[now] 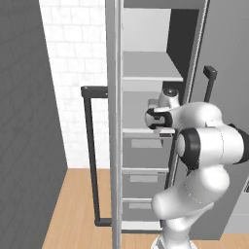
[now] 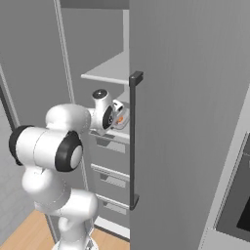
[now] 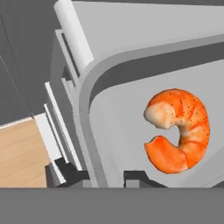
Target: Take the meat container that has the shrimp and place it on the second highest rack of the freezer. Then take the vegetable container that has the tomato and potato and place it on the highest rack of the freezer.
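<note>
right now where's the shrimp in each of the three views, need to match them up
Left base view: I cannot make it out; the arm covers the spot.
Right base view: the shrimp is a small orange speck just right of the wrist, left of the black bar handle.
Hand view: large, right of centre, lying in the meat container.
Shared landmark: the freezer's drawer fronts.

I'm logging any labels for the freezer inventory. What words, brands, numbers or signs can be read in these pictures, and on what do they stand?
None: no text, brand, number or sign can be read.
The freezer, its drawers and handle are plain grey and black.
The meat container bears no marking; the shrimp shows only dark speckles, not writing.
The gripper carries no label.
</note>
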### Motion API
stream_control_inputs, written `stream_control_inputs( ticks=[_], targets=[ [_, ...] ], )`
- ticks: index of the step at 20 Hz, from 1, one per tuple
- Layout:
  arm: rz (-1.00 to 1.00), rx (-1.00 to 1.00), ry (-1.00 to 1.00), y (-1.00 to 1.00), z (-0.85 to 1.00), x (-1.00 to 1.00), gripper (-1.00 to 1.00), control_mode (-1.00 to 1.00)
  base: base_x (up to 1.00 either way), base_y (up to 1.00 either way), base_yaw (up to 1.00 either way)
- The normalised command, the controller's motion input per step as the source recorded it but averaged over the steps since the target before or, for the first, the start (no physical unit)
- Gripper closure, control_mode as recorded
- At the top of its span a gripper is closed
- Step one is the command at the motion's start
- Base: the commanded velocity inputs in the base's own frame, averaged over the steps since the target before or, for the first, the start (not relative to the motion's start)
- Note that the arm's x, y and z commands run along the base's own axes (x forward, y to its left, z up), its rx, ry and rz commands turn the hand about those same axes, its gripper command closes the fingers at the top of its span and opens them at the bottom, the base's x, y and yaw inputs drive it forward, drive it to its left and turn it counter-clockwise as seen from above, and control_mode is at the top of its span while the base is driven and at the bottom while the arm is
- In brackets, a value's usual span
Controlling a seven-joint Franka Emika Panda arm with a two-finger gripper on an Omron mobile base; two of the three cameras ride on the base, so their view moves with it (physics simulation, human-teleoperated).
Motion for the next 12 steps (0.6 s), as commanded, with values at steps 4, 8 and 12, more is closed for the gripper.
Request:
stream_control_inputs(
  ticks=[4,8,12],
  targets=[
    [0.00,0.00,-0.03,-0.06,-0.39,0.42,1.00,-1.00,0.00,0.00,0.00],
    [0.00,-0.01,-0.05,-0.04,-0.41,0.33,1.00,-1.00,0.00,0.00,0.00],
    [0.00,0.00,-0.03,-0.15,-0.16,0.48,1.00,-1.00,0.00,0.00,0.00]
  ],
)
